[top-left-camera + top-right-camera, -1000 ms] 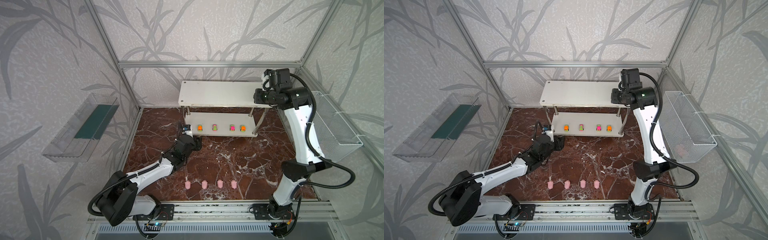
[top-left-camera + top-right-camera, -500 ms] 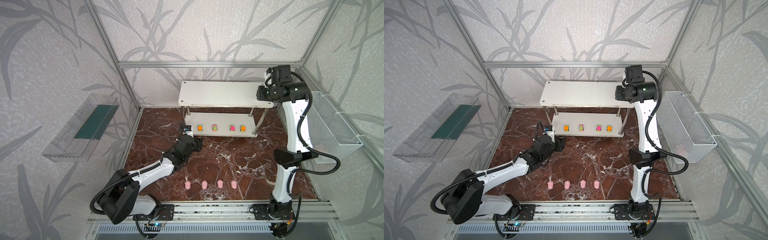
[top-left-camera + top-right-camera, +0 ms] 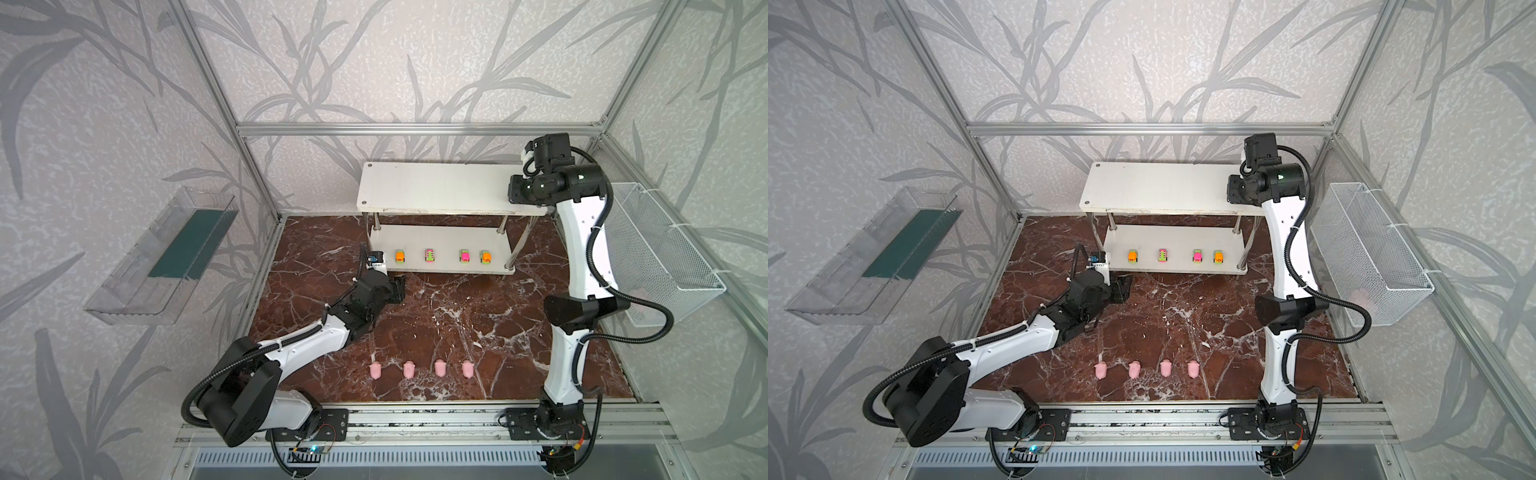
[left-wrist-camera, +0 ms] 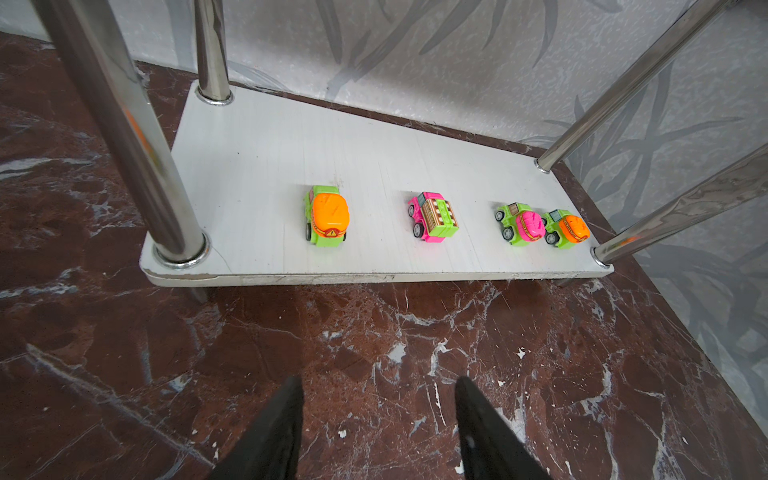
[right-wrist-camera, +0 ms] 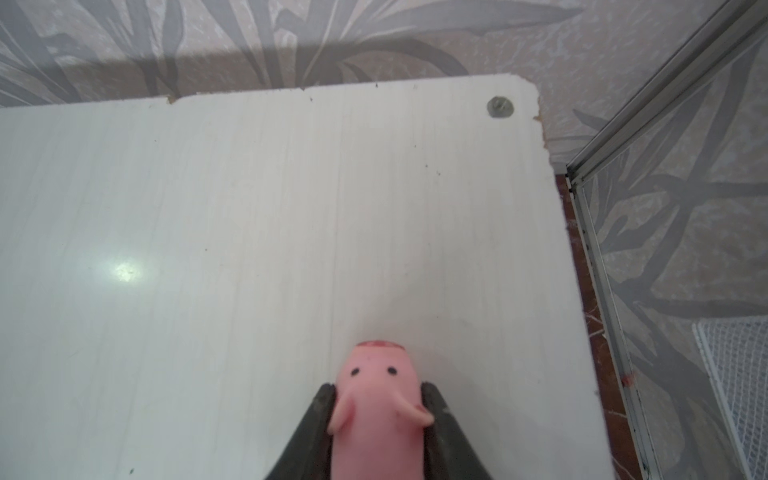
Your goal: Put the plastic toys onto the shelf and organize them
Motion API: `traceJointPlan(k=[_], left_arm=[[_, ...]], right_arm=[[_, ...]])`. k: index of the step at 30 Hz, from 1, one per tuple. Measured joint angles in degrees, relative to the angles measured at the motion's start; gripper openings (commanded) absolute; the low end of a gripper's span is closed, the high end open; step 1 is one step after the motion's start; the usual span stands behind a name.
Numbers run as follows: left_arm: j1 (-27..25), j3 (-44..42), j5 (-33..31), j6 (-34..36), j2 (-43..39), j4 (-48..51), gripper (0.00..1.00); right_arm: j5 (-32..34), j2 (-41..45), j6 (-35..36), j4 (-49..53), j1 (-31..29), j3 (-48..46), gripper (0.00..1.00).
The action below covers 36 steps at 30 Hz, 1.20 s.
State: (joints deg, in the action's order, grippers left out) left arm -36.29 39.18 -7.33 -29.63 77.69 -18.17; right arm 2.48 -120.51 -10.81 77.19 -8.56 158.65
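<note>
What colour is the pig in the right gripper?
Pale pink pig; clearest in the right wrist view.

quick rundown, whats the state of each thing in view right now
white two-tier shelf: upright, cars on lower tier
four green, orange and pink toy cars: on wheels, rowed on lower tier
four pale-pink plastic pigs: rowed on marble floor, unshelved
fifth pale-pink pig: gripped over upper tier
left tool: open, empty
right tool: shut on fifth pale-pink pig

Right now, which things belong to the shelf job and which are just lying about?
Job: shelf; four toy cars, already on it; four pigs on the floor; pig in right gripper.
Lying about: clear wall tray; wire basket.
</note>
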Motion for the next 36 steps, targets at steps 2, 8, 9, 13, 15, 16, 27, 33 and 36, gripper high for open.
traceJointPlan(k=[2,8,9,13,15,16,27,33,36], left_arm=[[0.0,0.0,0.0,0.0,0.0,-0.1,0.57],[0.0,0.0,0.0,0.0,0.0,-0.1,0.57],[0.0,0.0,0.0,0.0,0.0,-0.1,0.57],[0.0,0.0,0.0,-0.1,0.0,-0.1,0.57],[0.0,0.0,0.0,-0.1,0.0,-0.1,0.57],[0.0,0.0,0.0,-0.2,0.0,-0.1,0.57],[0.0,-0.5,0.0,-0.2,0.0,-0.3,0.57],[0.0,-0.9,0.0,-0.5,0.0,-0.5,0.57],[0.0,-1.3,0.0,-0.5,-0.5,-0.5,0.57]], right_arm=[[0.0,0.0,-0.1,0.0,0.0,0.0,0.39],[0.0,-0.1,-0.1,0.2,0.0,0.7,0.50],[0.0,-0.1,-0.1,0.2,0.0,0.8,0.52],[0.0,0.0,-0.1,0.0,0.0,1.4,0.60],[0.0,0.0,-0.1,-0.3,0.0,1.6,0.62],[0.0,0.2,-0.1,-0.6,0.0,1.7,0.63],[0.5,21.3,-0.1,-12.6,-1.4,-15.7,0.65],[3.3,42.8,1.0,-24.0,-11.6,-39.0,0.66],[4.7,52.8,1.7,-29.1,-18.6,-54.1,0.64]])
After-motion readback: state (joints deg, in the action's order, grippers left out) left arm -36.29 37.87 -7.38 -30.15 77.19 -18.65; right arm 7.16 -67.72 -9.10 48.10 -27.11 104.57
